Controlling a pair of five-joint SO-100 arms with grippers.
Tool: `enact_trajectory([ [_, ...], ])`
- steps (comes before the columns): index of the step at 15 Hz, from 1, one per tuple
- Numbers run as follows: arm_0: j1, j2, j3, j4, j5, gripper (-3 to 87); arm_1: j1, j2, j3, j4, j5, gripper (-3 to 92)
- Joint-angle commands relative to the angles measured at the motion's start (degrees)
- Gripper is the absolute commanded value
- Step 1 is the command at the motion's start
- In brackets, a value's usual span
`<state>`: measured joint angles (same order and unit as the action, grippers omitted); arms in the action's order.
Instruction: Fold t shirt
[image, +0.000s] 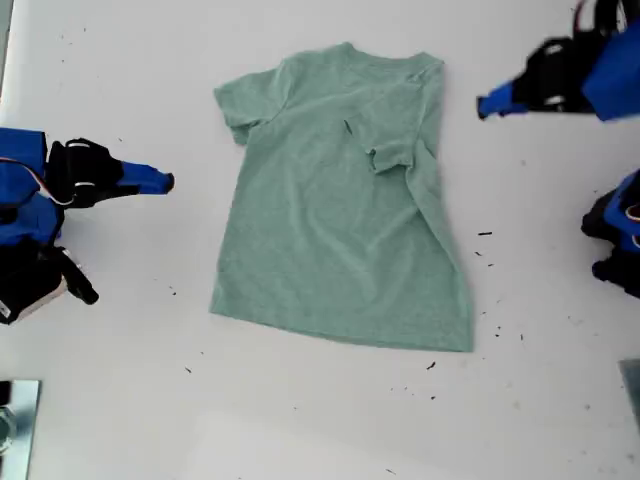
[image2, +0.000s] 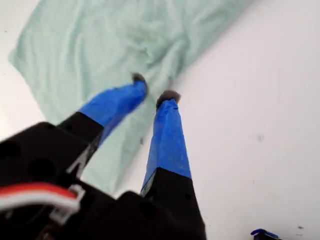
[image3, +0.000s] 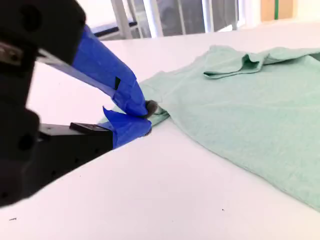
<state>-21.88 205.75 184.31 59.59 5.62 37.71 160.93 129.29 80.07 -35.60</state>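
The sage-green t shirt lies flat on the white table, neck toward the exterior view's top. One sleeve is folded in over the chest. My first gripper hovers just off the shirt's shoulder on the exterior view's right. Its blue fingers are a little apart and hold nothing, above the t shirt near its edge. My second gripper sits low at the exterior view's left, short of the other sleeve. Its tips meet on nothing, in front of the t shirt.
Arm bases stand at the exterior view's left edge and right edge. Small dark specks dot the white table. A metallic object shows at the exterior view's bottom left corner. Window frames stand beyond the table.
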Motion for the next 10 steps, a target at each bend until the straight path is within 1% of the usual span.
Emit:
enact_trajectory([
  [1, -0.97, 0.44, 0.79, -0.44, 0.53, -0.1, -5.45, 40.78, 45.35, -3.25, 8.53, 2.5],
  [2, -1.05, 0.53, 0.97, -0.44, 0.53, -0.1, -7.65, 39.55, 48.43, -6.42, 9.32, 2.5],
  [4, -1.76, 0.53, 1.49, -0.53, 0.35, -0.1, -4.48, 40.08, 47.55, -2.29, 8.09, 2.5],
  [6, -2.9, 0.18, 0.44, -0.53, -0.26, -0.2, -5.1, 40.08, 47.9, -2.55, 8.61, 2.5],
  [7, -2.2, -3.96, -4.92, -5.19, -0.62, -0.2, -5.1, 40.08, 47.9, -2.46, 8.96, 2.5],
  [8, -1.32, -27.42, -20.74, -10.81, 1.05, -0.2, -5.01, 40.08, 47.99, -2.64, 9.05, 2.5],
  [9, -3.69, -54.49, -42.28, -6.94, 6.94, -0.2, -4.48, 40.08, 48.08, -2.99, 8.88, 2.5],
  [10, -6.24, -71.63, -59.85, -4.57, 15.12, -0.2, -4.13, 40.08, 48.08, -3.16, 8.7, 2.5],
])
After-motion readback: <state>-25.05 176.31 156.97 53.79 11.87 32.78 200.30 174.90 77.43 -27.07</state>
